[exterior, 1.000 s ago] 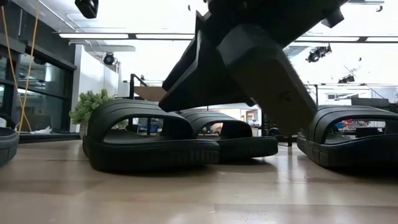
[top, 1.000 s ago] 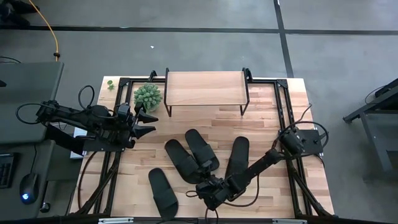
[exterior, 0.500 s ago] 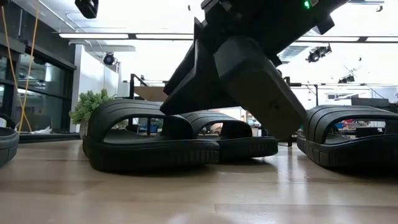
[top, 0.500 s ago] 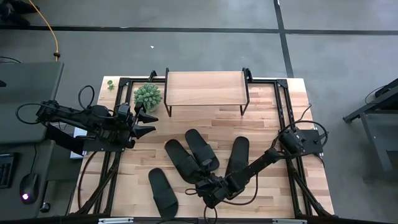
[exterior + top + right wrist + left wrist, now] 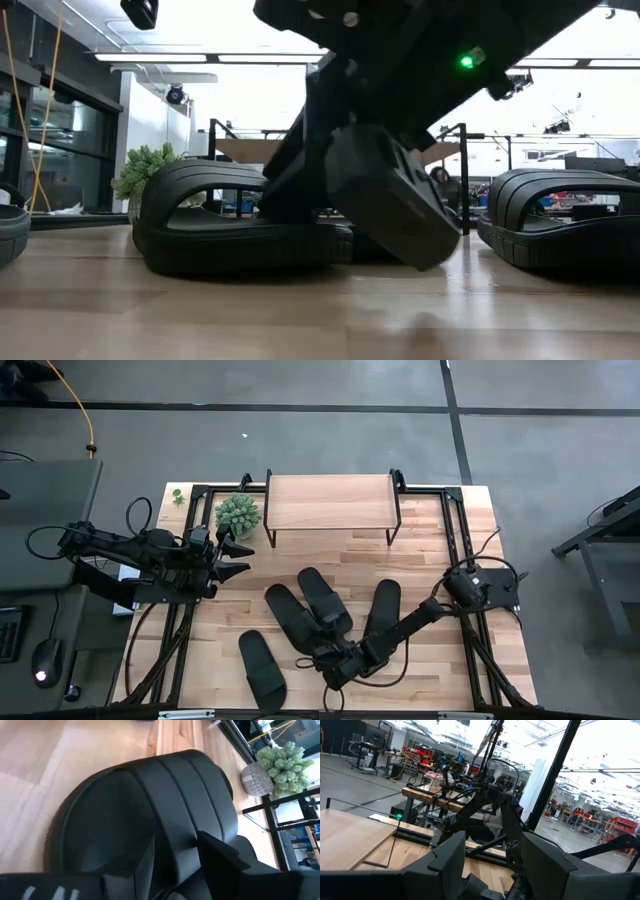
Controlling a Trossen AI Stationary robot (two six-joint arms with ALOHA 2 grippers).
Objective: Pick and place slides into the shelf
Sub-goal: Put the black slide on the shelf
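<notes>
Four black slides lie on the table: one near the front (image 5: 262, 668), two side by side in the middle (image 5: 292, 618) (image 5: 325, 600), and one to the right (image 5: 382, 610). The shelf (image 5: 330, 502) stands on its thin black legs at the far edge. My right gripper (image 5: 322, 657) is open and low over the near end of the middle-left slide (image 5: 150, 805). One finger (image 5: 130, 865) is over the footbed and the other (image 5: 220, 855) is beyond the ribbed strap (image 5: 185, 800). My left gripper (image 5: 238, 557) waits open at the table's left. My right gripper slants down from the near right side, with its fingers on either side of the slide's strap edge (image 5: 175, 845). I cannot tell whether they touch it. The slide lies flat on the table.
A small potted plant (image 5: 238, 515) stands left of the shelf. A black metal frame (image 5: 455, 530) runs around the table's edges. Bare wood lies between the slides and the shelf.
My right gripper has sunk toward the table and edged toward the middle-left slide, in the direction of the far left. Its finger gap looks the same. The slides have stayed where they were.
</notes>
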